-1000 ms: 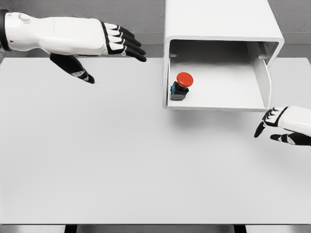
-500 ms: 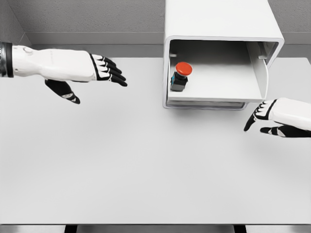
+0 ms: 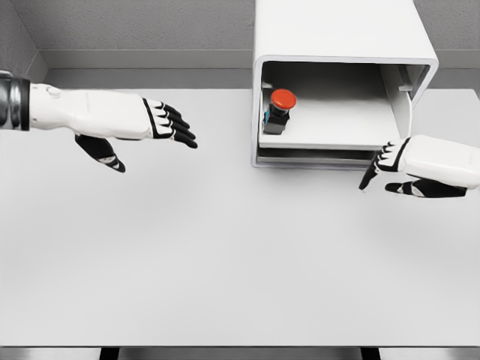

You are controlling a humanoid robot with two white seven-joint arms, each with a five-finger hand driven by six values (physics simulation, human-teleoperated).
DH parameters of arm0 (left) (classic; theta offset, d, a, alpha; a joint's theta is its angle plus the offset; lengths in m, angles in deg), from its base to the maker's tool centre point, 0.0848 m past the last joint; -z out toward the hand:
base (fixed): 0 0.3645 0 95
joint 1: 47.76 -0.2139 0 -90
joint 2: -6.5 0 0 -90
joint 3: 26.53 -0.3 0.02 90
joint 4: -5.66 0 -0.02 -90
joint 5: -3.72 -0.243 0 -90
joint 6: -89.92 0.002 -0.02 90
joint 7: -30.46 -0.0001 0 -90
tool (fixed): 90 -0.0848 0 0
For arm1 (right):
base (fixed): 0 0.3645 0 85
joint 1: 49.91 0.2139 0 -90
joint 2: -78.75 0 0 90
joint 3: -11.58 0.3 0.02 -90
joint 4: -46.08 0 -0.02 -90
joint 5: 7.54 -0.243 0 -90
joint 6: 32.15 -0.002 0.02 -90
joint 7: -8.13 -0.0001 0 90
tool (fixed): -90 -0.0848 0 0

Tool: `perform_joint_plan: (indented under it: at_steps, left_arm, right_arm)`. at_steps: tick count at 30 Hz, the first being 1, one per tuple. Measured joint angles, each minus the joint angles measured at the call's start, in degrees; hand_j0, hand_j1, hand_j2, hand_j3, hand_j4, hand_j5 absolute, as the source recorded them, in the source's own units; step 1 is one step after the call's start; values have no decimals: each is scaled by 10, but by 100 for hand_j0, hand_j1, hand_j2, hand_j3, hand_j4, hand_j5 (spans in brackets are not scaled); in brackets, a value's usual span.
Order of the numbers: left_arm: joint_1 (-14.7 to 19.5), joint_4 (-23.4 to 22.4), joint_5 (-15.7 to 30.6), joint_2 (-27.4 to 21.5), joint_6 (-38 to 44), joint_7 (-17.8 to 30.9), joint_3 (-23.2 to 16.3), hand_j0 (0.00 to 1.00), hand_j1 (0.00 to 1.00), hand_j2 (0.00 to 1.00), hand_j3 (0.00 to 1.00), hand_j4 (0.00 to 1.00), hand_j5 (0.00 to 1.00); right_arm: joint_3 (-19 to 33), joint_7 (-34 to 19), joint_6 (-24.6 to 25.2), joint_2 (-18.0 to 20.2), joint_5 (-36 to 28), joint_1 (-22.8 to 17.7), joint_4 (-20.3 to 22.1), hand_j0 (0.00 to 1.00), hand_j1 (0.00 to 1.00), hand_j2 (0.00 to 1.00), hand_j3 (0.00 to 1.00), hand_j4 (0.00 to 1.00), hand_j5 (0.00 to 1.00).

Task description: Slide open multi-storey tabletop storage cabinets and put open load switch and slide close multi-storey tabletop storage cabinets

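The closing step looks to be in hand: the load switch (image 3: 280, 110), a small dark block topped by a red mushroom button, stands upright at the left of the drawer (image 3: 330, 135) of the white storage cabinet (image 3: 337, 34), which stands on the counter (image 3: 225, 247). The right hand (image 3: 396, 169), fingers loosely extended and holding nothing, is at the drawer's front right corner. The next move calls for a straight push inward; the left hand (image 3: 154, 126) hovers open and empty, well apart.

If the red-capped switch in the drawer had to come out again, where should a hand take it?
Grip the switch by its dark square body under the red cap, coming from above and the front. It stands upright on the drawer tray close to the cabinet's left wall, so a side approach looks blocked.
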Motion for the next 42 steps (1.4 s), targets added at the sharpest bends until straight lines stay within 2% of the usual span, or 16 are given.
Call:
perform_joint_plan:
  at_steps: [20, 24, 42]
  left_arm:
    - [0, 0, 0, 0, 0, 1, -18, 100, 100, 100, 100, 100, 100]
    - [0, 0, 0, 0, 0, 1, -22, 100, 100, 100, 100, 100, 100]
    - [0, -12, 0, 0, 0, 1, -27, 100, 100, 100, 100, 100, 100]
  right_arm:
    - [-44, 0, 0, -30, 4, 76, -12, 59, 59, 59, 59, 59, 59]
    - [-57, 0, 0, -38, 5, 98, -21, 59, 59, 59, 59, 59, 59]
    - [-119, 0, 0, -66, 13, 144, -61, 60, 60, 60, 60, 60, 60]
